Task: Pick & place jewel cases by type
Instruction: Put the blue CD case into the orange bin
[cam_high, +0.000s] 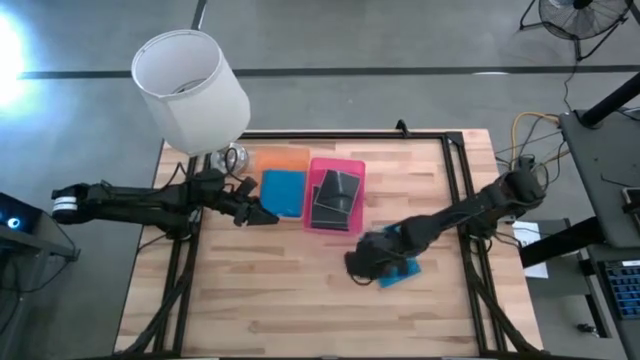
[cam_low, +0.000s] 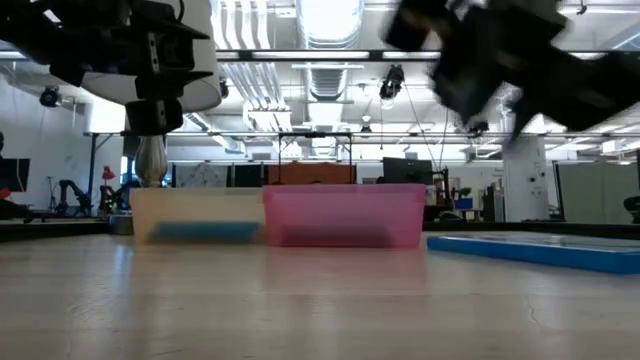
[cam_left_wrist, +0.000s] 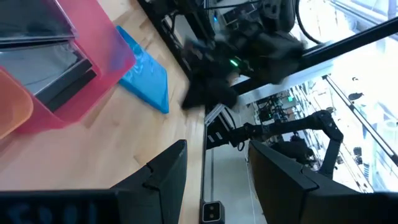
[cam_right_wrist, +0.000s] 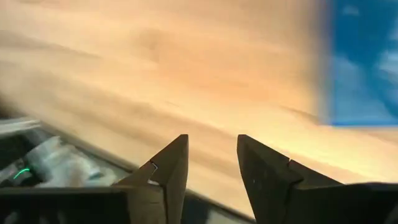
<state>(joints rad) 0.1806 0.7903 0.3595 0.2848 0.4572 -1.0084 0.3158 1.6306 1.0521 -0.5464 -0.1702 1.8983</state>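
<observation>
1. Wooden table: the orange tray and pink tray sit upper centre, already holding blue and dark jewel cases.
2. Step in hand, I judge: fetching the last blue case, flat at lower right.
3. Right gripper hovers beside it, fingers parted, empty; next it must straddle an edge.
4. Left gripper, fingers apart, waits by the orange tray.

Hovering over the blurred wooden table: right gripper, 2 dark fingers slightly parted, beside 1 blue jewel case.
</observation>
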